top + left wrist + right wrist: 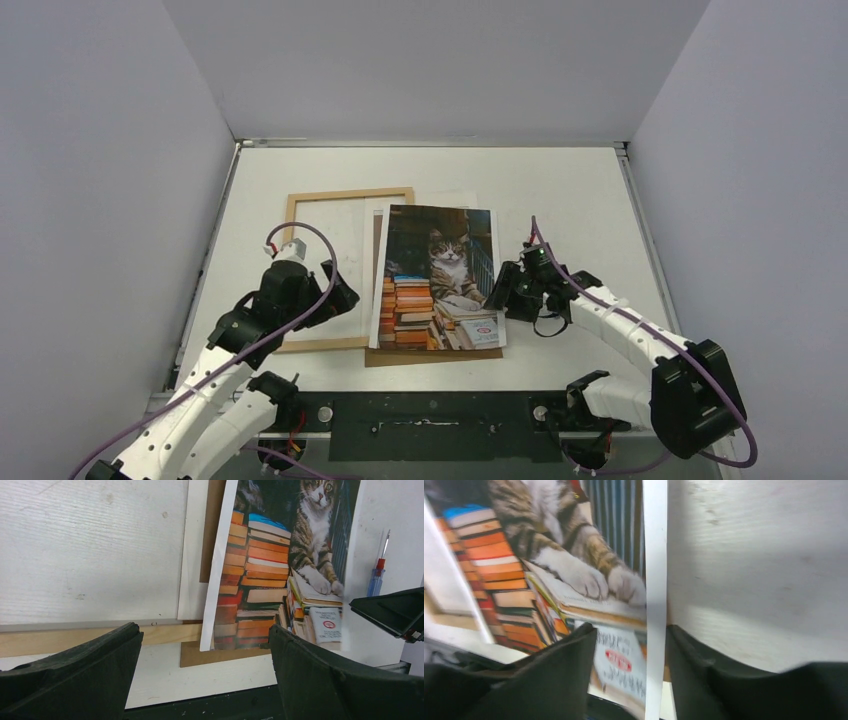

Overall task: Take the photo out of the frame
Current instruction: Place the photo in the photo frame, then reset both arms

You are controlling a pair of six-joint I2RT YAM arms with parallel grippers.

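The glossy photo print of a cat on stacked books lies out of the thin, light wooden rectangular frame. It covers the frame's right side and rests on a flat brown fibreboard panel on the white bench. The right pincer, fingers apart, straddles the print's near-right edge. The left pincer hangs wide apart above the frame's near rail.

Noted a striped grey-brown tabby cat, orange, red and tan book spines and a white border on the photo; pale wood on the frame; plain brown on the backing panel; blue and red on the screwdriver.
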